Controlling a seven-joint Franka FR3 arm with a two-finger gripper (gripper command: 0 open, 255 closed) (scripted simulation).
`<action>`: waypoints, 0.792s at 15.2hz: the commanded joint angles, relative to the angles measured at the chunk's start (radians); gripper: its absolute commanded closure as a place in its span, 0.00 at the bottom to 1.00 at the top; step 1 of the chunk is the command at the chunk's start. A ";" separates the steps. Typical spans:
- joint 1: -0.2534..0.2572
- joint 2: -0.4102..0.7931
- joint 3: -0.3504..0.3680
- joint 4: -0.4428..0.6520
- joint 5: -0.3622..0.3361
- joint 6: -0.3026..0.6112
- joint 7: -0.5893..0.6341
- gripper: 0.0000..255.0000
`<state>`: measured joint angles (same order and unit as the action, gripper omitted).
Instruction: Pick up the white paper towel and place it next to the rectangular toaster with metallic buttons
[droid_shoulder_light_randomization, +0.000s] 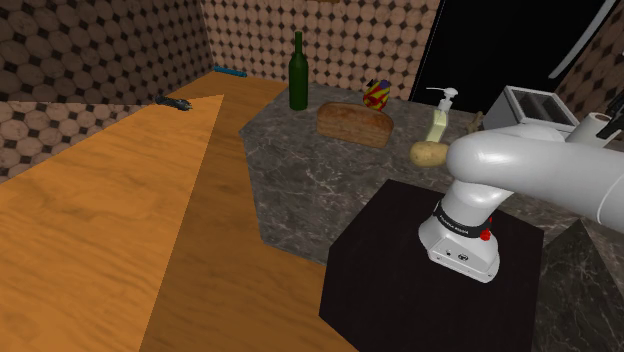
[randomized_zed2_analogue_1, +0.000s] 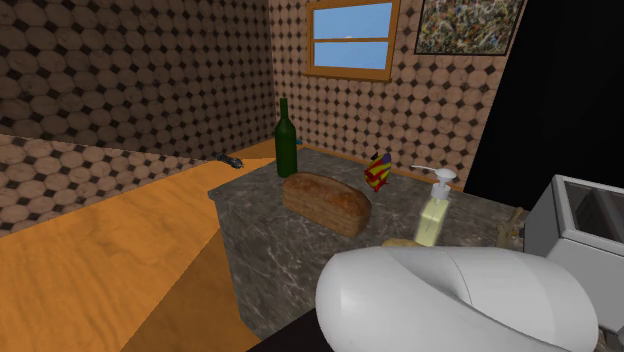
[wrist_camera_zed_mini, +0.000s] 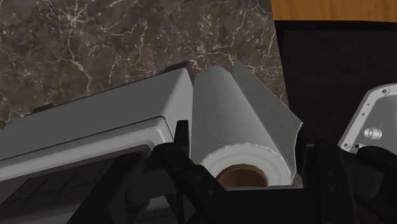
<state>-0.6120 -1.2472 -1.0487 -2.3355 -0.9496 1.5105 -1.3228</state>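
In the wrist view the white paper towel roll (wrist_camera_zed_mini: 235, 121) sits between my two black fingers, its brown cardboard core facing the camera and a loose sheet flaring out on one side. My gripper (wrist_camera_zed_mini: 242, 145) is open around the roll, one finger on each side. The roll's other side lies right against the grey rectangular toaster (wrist_camera_zed_mini: 95, 130), over the dark marble counter (wrist_camera_zed_mini: 114, 44). The shoulder view shows the toaster (droid_shoulder_light_randomization: 535, 105) at the far right behind the white arm (droid_shoulder_light_randomization: 530, 165). The toaster (randomized_zed2_analogue_1: 585, 225) also stands at the second exterior view's right edge.
On the marble counter (droid_shoulder_light_randomization: 320, 170) stand a green bottle (droid_shoulder_light_randomization: 298, 72), a bread loaf (droid_shoulder_light_randomization: 354, 122), a potato (droid_shoulder_light_randomization: 428, 153), a soap dispenser (droid_shoulder_light_randomization: 438, 115) and a colourful striped object (droid_shoulder_light_randomization: 376, 95). The black stand (droid_shoulder_light_randomization: 420, 265) sits in front. Wooden floor (droid_shoulder_light_randomization: 110, 220) spreads to the shoulder view's left.
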 joint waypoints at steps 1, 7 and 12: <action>-0.004 -0.008 -0.023 -0.018 -0.020 0.017 0.000 1.00; -0.017 -0.027 -0.083 -0.069 -0.074 0.066 0.008 1.00; -0.018 -0.029 -0.093 -0.076 -0.083 0.072 0.009 1.00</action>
<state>-0.6302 -1.2760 -1.1401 -2.4110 -1.0315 1.5815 -1.3136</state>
